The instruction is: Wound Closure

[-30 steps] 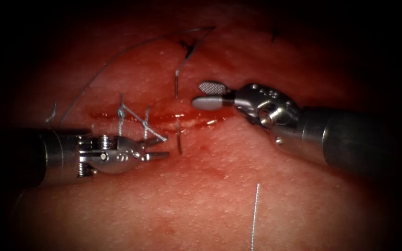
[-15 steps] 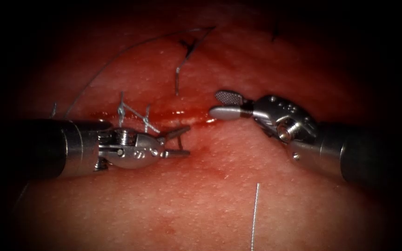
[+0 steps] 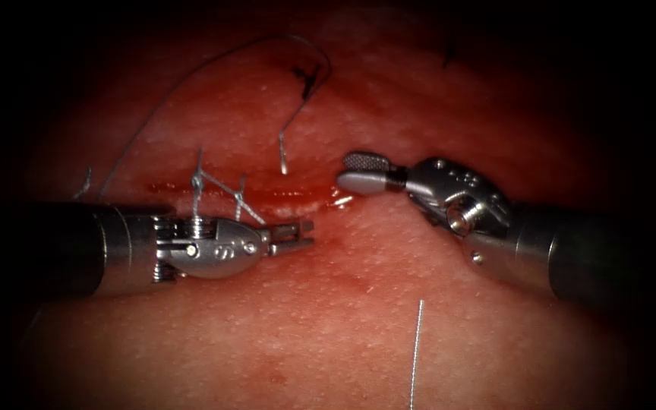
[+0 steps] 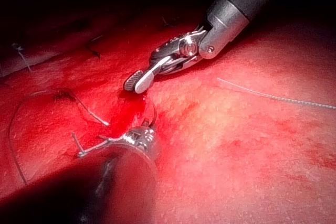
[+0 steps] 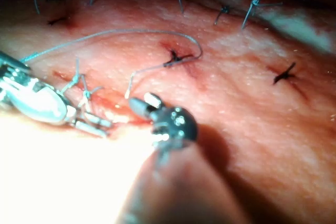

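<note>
Tissue (image 3: pixel 328 334) with a cut (image 3: pixel 168 187) running across the endoscope view, red fluid (image 3: pixel 282 194) pooled along it. Your left tool (image 3: pixel 304 233) lies low over the surface just below the cut, to the right of two knotted stitches (image 3: pixel 218 190); its jaws are drawn together on the needle (image 3: pixel 282 161), the gripped end hidden between them. The rest of the needle crosses under the cut inside the tissue, and its other end stands out just above the cut, beside your right tool (image 3: pixel 343 170). The right tool's jaws are parted and hold nothing; they hover at the right end of the cut, apart from the needle. The thread (image 5: pixel 115 32) leaves the needle's exposed end, arcs up past a dark older stitch (image 3: pixel 307 76), then sweeps left and down behind your left tool's shaft. A loose cut piece of thread (image 3: pixel 417 349) lies well below the cut, touching neither tool
</note>
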`<state>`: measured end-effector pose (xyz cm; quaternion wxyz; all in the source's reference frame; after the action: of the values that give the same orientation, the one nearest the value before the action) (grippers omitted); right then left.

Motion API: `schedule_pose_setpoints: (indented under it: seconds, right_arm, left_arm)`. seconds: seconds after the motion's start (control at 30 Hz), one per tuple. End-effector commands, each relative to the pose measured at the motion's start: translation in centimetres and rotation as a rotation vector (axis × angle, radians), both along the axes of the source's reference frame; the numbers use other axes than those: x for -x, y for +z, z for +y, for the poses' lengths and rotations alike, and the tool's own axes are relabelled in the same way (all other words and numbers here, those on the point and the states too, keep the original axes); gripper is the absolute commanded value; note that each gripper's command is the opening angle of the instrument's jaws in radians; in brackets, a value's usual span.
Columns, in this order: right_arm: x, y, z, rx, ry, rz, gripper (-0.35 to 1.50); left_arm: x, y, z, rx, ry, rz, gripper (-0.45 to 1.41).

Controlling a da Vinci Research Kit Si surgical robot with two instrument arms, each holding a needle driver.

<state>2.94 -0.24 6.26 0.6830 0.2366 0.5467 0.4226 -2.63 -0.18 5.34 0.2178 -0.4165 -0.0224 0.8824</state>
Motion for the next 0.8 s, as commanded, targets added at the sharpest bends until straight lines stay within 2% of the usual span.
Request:
schedule_pose_setpoints:
  seconds: [0.03, 0.07, 0.13, 0.17, 0.23, 0.27, 0.37, 0.4, 0.43, 0.47, 0.53, 0.6, 0.63, 0.67, 0.77, 0.8]
  right_arm:
    - [-0.09, 0.03, 0.04, 0.009, 0.000, 0.000, -0.01]
    - [-0.08, 0.03, 0.04, 0.009, -0.002, 0.002, -0.03]
    - [-0.09, 0.03, 0.04, 0.008, -0.006, -0.002, -0.18]
    - [-0.09, 0.03, 0.04, 0.006, -0.010, -0.006, -0.20]
    - [-0.09, 0.03, 0.04, 0.051, -0.041, -0.033, -0.28]
    - [-0.08, 0.03, 0.05, 0.128, -0.064, -0.052, -0.35]
    - [-0.09, 0.02, 0.09, 0.311, -0.150, -0.117, -0.35]
    - [-0.09, 0.02, 0.10, 0.321, -0.153, -0.119, -0.35]
    - [-0.09, 0.02, 0.10, 0.327, -0.155, -0.120, -0.30]
    - [-0.09, 0.02, 0.10, 0.326, -0.157, -0.121, -0.11]
    - [-0.09, 0.02, 0.10, 0.326, -0.161, -0.116, 0.02]
    - [-0.08, 0.02, 0.10, 0.326, -0.163, -0.113, 0.09]
    - [-0.08, 0.02, 0.10, 0.326, -0.163, -0.113, 0.09]
    - [-0.07, 0.01, 0.09, 0.326, -0.169, -0.104, 0.09]
    - [-0.05, -0.01, 0.09, 0.325, -0.177, -0.091, 0.09]
    - [-0.03, -0.03, 0.09, 0.335, -0.185, -0.086, 0.10]
  left_arm:
    - [0.06, 0.01, 0.04, -0.046, -0.021, -0.029, -0.45]
    - [0.07, -0.05, 0.06, -0.115, -0.056, -0.082, -0.45]
    - [0.11, -0.13, 0.03, -0.231, -0.098, -0.135, -0.45]
    - [0.13, -0.16, 0.02, -0.266, -0.107, -0.152, -0.45]
    - [0.15, -0.30, -0.06, -0.382, -0.120, -0.209, -0.45]
    - [0.15, -0.42, -0.13, -0.439, -0.113, -0.240, -0.45]
    - [0.17, -0.71, -0.21, -0.499, -0.089, -0.286, -0.45]
    - [0.17, -0.78, -0.21, -0.501, -0.082, -0.298, -0.45]
    - [0.18, -0.87, -0.22, -0.504, -0.076, -0.315, -0.45]
    - [0.21, -1.02, -0.23, -0.511, -0.063, -0.338, -0.45]
    - [0.24, -1.16, -0.24, -0.464, -0.038, -0.336, -0.45]
    - [0.28, -1.28, -0.26, -0.384, -0.003, -0.332, -0.45]
    - [0.28, -1.28, -0.26, -0.384, -0.003, -0.332, -0.45]
    - [0.31, -1.34, -0.27, -0.295, 0.027, -0.313, -0.45]
    - [0.31, -1.39, -0.22, -0.175, 0.044, -0.257, -0.45]
    - [0.30, -1.40, -0.15, -0.083, 0.059, -0.209, -0.45]
